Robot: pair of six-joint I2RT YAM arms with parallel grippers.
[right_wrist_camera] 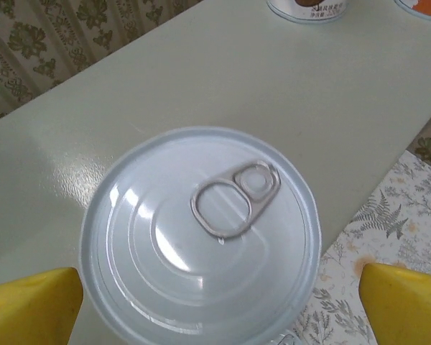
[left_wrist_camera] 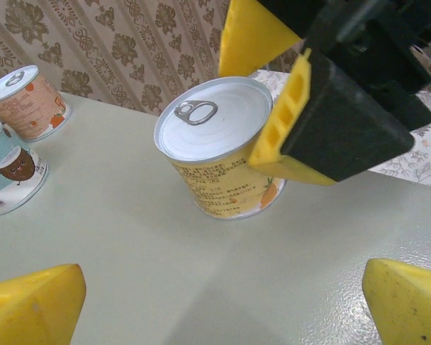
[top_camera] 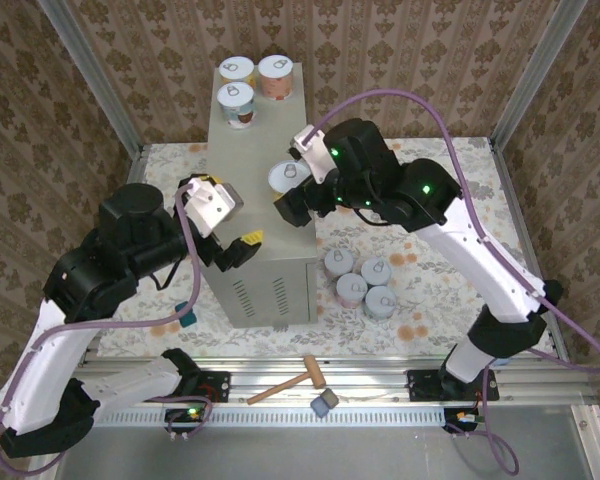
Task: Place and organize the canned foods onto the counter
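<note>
A tall beige table (top_camera: 242, 200) with vent slots on its near face is seen standing on the floral floor (top_camera: 450, 180) between the two arms. Four cans are carried on its flat top. At the far end three are grouped close together: a pale-labelled can (top_camera: 237, 69), an orange-labelled can (top_camera: 276, 72) just to its right, and a teal-labelled can (top_camera: 236, 100) just in front of the pale one. All three are upright, with their pull-tab lids facing up.

Nearer the middle of the top, by its right edge, a yellow-labelled can (left_wrist_camera: 215, 129) is set upright and well apart from the far group. The right hand (right_wrist_camera: 217, 303) is placed over it with its jaws spread wide, one yellow fingertip on either side of the lid. In the left wrist view one finger lies close against the can's side; whether it touches cannot be told. The can rests on the table and is not lifted.

The left hand (left_wrist_camera: 219, 309) is held open and empty above the table's near part, with bare tabletop between its fingertips.

A cluster of four cans (top_camera: 352, 290) is left upright on the floral floor, just right of the table's near end. A wooden mallet (top_camera: 290, 385) is seen lying on the rail between the arm bases.
</note>
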